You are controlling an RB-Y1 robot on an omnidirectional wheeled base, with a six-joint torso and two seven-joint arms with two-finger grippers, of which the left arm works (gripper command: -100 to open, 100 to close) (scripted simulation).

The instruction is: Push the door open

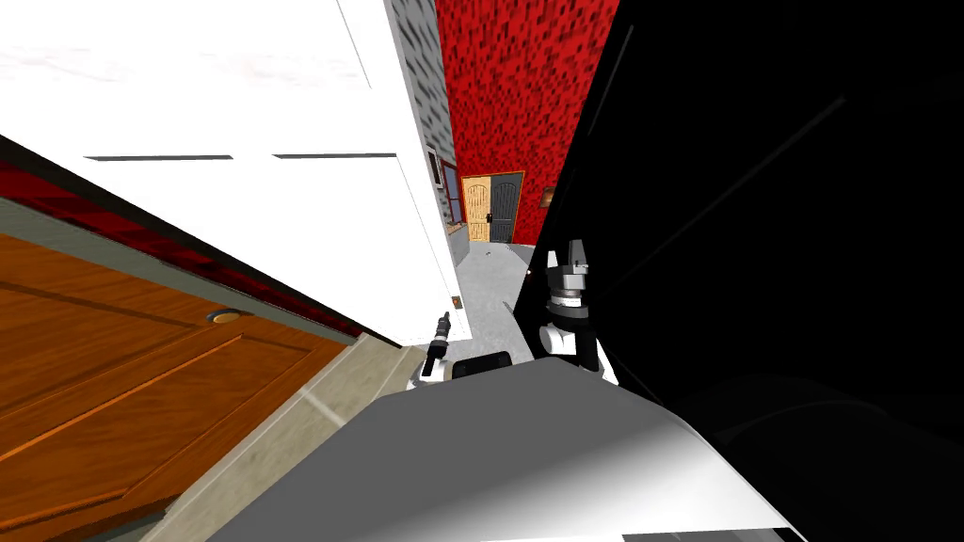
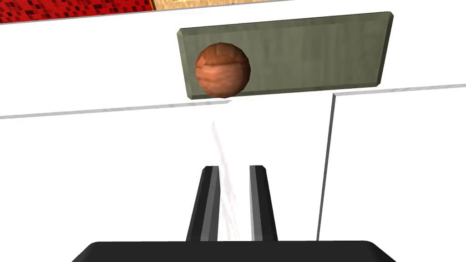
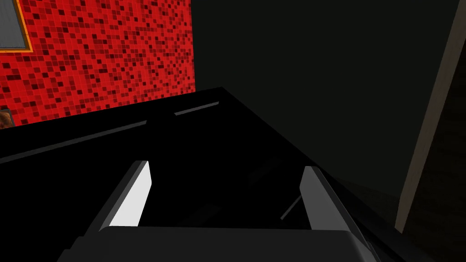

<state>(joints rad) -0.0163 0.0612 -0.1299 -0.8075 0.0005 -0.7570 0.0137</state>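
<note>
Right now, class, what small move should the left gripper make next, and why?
Probably ease the left gripper straight forward onto the white door: its fingers are open and aimed at bare panel near the brown knob.

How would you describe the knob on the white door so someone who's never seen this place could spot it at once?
Find the big white door on the robot's left. On it, ahead of the left fingers, sits a grey-green rectangular plate. The knob is the reddish-brown ball at one end of that plate, the only round thing there.
</note>
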